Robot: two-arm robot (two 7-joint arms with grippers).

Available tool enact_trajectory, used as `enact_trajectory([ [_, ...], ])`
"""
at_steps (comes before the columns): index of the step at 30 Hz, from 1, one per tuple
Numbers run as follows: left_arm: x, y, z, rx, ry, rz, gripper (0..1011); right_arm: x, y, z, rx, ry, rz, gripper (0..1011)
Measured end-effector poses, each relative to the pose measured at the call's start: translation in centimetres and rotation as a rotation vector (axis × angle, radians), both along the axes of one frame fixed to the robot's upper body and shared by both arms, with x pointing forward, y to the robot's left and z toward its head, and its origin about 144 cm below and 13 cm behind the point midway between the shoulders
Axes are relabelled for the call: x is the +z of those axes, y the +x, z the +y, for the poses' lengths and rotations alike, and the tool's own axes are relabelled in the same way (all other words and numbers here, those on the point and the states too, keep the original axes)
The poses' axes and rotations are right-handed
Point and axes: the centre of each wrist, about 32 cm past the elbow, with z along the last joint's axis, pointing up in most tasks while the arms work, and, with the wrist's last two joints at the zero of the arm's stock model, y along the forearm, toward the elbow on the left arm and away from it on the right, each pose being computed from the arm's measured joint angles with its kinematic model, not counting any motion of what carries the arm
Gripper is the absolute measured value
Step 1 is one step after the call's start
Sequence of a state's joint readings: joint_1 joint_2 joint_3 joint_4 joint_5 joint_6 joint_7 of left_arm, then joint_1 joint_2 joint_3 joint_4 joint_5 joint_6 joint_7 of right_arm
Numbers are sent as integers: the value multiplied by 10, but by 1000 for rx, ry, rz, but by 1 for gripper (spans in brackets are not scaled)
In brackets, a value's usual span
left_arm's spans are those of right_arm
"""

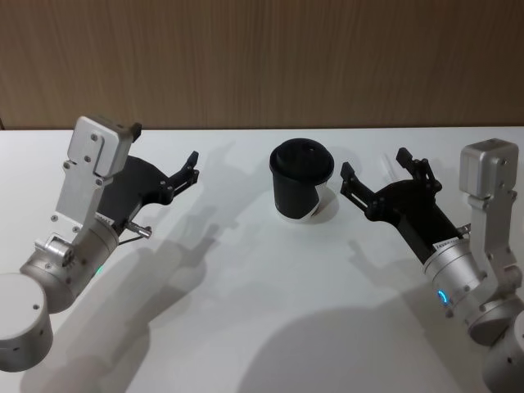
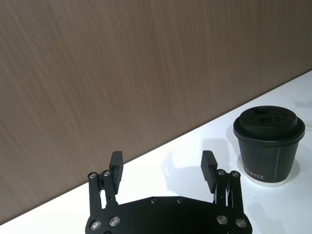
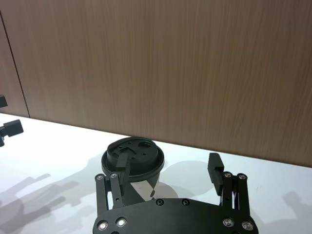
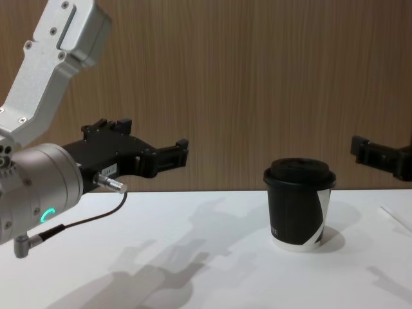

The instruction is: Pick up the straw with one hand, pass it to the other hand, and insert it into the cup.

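1. The black lidded cup (image 1: 299, 184) (image 4: 299, 206) is stood upright on the white desk (image 1: 246, 311), toward its back edge. It is placed between the two grippers and touched by neither.
2. A thin white straw (image 4: 396, 219) is seen lying flat on the desk, well apart from the cup on its right.
3. The right gripper (image 1: 375, 164) (image 3: 168, 163) is held above the desk, near the cup on its right and pointed toward it. Its jaws are spread wide and nothing is held.
4. The left gripper (image 1: 187, 173) (image 2: 162, 161) is held above the desk, farther from the cup on its left. Its jaws are likewise spread wide and empty.
5. A brown wood-grain wall (image 1: 262, 57) is seen behind the desk.
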State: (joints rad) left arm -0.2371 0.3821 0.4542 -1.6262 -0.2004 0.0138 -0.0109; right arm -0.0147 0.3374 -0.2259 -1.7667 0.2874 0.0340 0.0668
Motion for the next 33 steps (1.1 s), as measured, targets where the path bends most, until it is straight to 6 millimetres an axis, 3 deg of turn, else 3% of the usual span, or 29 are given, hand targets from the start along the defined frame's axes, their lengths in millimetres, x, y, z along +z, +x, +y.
enact_trajectory([
  [33,0,0,0,0,0,0,1003,0,0,0,0,0,0,1001],
])
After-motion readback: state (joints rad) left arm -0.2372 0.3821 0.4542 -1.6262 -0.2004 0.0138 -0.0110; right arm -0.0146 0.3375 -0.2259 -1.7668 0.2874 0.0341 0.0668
